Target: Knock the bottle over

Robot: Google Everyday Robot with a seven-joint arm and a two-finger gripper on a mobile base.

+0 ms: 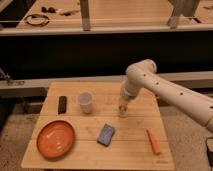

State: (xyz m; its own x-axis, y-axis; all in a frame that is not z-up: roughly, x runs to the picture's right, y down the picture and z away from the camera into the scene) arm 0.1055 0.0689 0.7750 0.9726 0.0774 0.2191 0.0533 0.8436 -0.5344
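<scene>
The bottle [122, 112] is small, pale and translucent. It stands upright on the wooden table [135, 145], right of centre and right of the white cup [85, 102]. My gripper [122, 105] hangs straight down from the white arm [165, 90] and sits right over the bottle's top, hiding its upper part. I cannot tell whether it touches the bottle.
An orange plate [56, 138] lies at the front left. A black block [62, 104] lies left of the cup. A blue sponge [106, 134] lies front centre and an orange carrot-like object [153, 141] front right. Dark shelving and rails stand behind the table.
</scene>
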